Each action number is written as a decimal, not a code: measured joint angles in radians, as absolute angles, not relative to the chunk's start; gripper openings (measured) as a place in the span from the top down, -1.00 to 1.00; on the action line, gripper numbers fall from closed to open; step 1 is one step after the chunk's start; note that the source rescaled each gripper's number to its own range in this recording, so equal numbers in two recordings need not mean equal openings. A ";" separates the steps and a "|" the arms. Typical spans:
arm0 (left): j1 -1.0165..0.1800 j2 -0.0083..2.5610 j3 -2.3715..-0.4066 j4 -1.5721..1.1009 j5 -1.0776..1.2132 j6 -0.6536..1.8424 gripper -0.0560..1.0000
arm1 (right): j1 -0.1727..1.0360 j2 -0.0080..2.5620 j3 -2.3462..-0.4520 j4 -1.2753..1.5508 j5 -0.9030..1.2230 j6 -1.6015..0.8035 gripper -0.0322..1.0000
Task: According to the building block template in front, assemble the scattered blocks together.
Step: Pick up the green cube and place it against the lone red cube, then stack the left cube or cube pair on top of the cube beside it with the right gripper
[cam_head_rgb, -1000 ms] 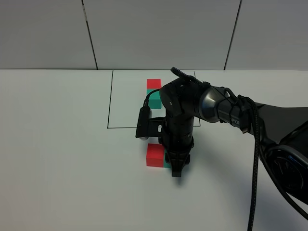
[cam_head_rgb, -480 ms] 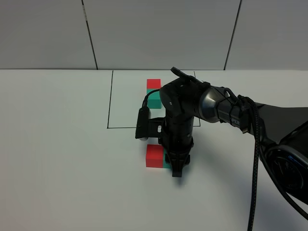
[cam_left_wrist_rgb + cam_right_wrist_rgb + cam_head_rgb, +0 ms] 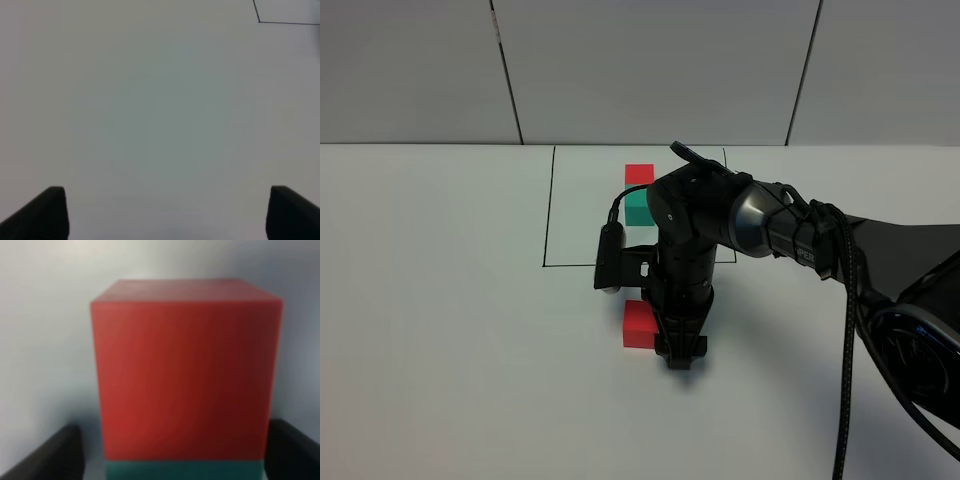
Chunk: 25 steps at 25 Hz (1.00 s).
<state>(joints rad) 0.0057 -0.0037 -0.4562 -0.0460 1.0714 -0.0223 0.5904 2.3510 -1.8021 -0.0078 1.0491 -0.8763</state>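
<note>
the right arm reaches across the middle of the white bench [image 3: 440, 300] and points its wrist straight down, just in front of the black outline [image 3: 548, 210] drawn there. inside that outline sits the building block template [image 3: 639, 190], a red cube farther back and a teal one nearer, touching in a row; the arm covers part of the teal one.

the loose red cube [image 3: 640, 325] lies outside the outline, on its near side, hard against the left flank of the right pincer [image 3: 680, 350]. from the high camera the loose teal cube is hidden behind the black fingers. the right wrist view shows it: a thin band of the loose teal cube [image 3: 185, 470] lies flush against the near face of the red cube, which fills most of that view. the right pincer stands released, one finger on each side of the teal band and set wider than it, with a strip of pale bench showing beside one finger [image 3: 45, 455].

the left pincer [image 3: 165, 215] is released too, its two dark tips far apart over bare bench with nothing between them. one corner of the black outline shows at the edge of that view. it is out of the high camera's sight.
</note>
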 joint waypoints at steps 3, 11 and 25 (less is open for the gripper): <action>0.006 -0.004 -0.456 -0.046 1.071 -0.022 -0.75 | 0.590 2.340 -1.802 -0.016 1.063 -0.876 -0.94; 0.006 -0.004 -0.456 -0.046 1.071 -0.022 -0.75 | 0.590 2.263 -1.802 -0.021 1.108 -0.842 -0.94; 0.006 -0.004 -0.456 -0.046 1.071 -0.023 -0.75 | 0.590 2.040 -1.802 -0.152 1.212 -0.709 -0.94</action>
